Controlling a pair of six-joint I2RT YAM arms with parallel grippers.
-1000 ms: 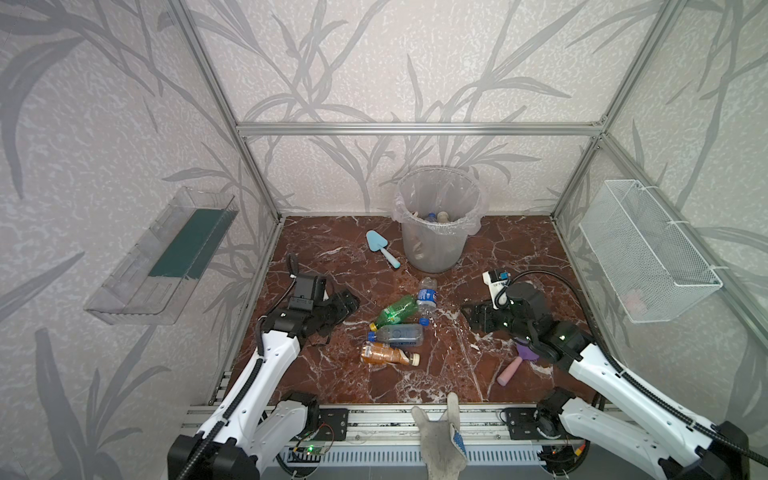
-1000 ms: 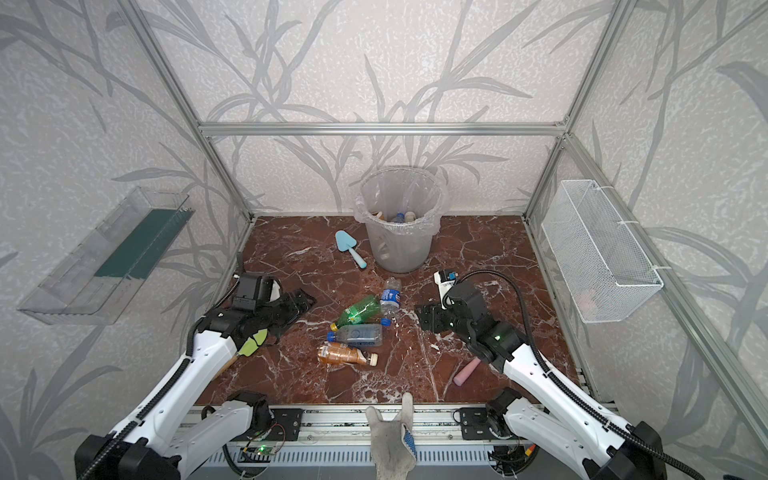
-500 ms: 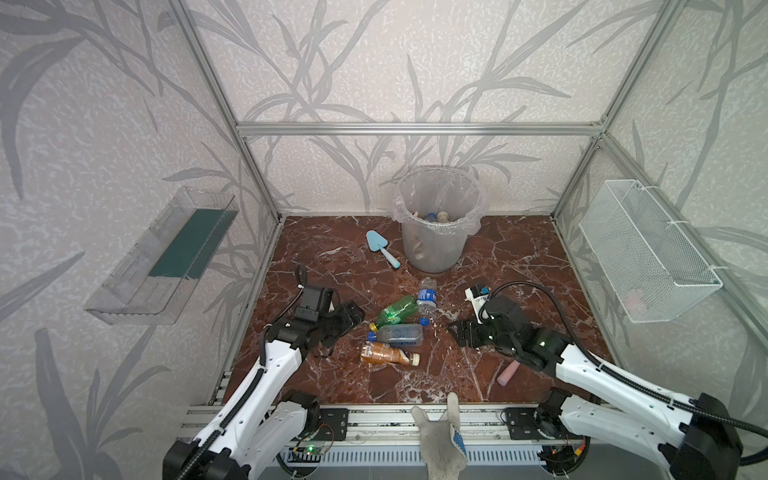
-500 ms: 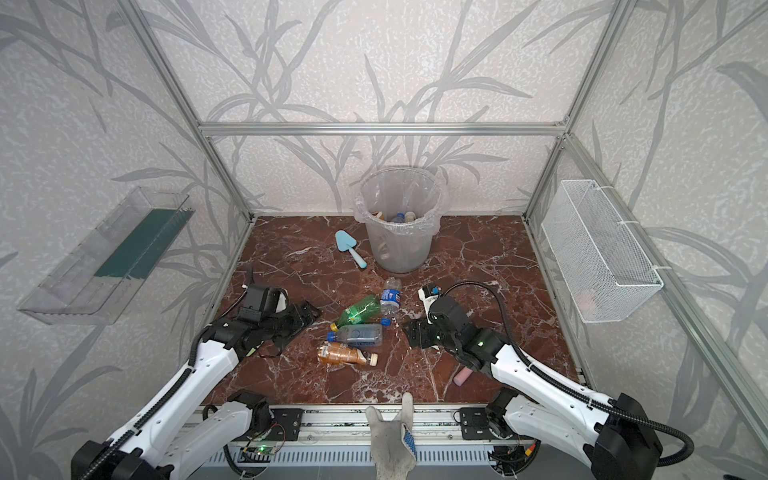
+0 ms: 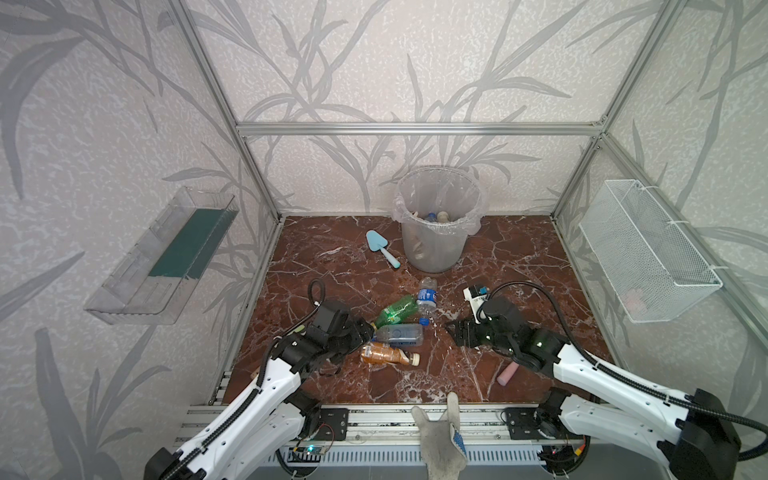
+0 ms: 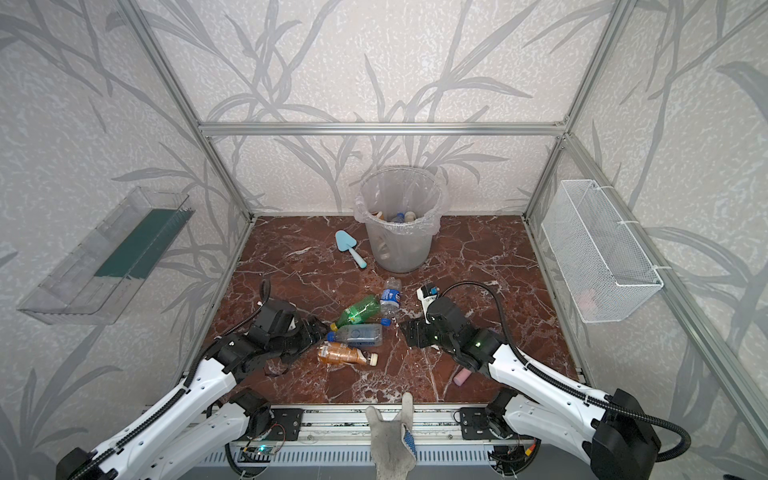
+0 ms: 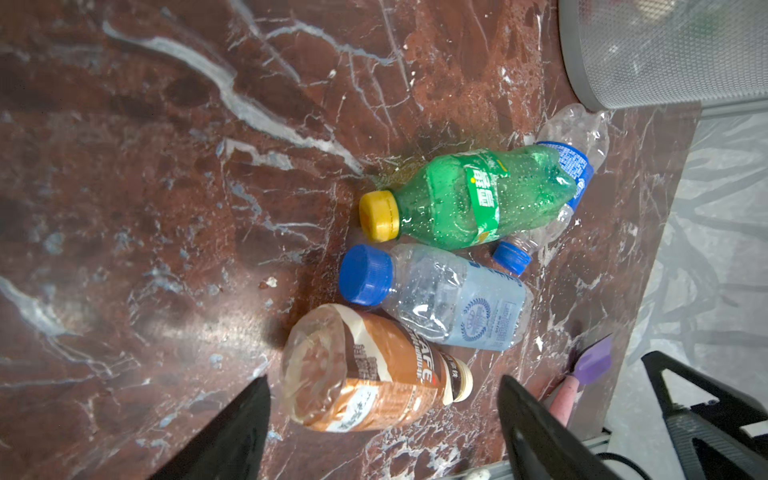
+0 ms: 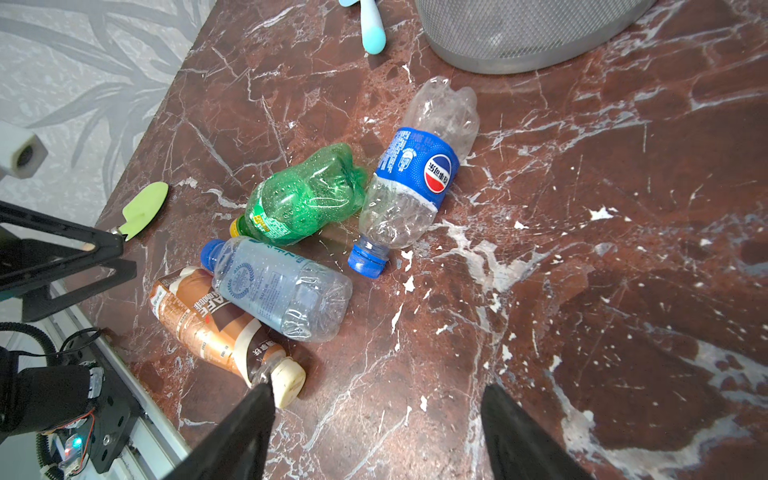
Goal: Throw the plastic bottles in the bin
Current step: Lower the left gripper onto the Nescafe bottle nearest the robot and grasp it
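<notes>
The white, black-jointed left arm (image 5: 266, 386) stretches forward and low, its black two-fingered left gripper (image 5: 368, 336) angled inward, jaws parted. The matching right arm (image 5: 602, 374) mirrors it, and the black right gripper (image 5: 452, 333) points inward, jaws parted, holding nothing.

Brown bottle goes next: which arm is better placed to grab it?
Left. In its wrist view the left gripper has open jaws either side of the brown bottle, lined up along its length. The right gripper is open over bare floor, only near that bottle's cap.
</notes>
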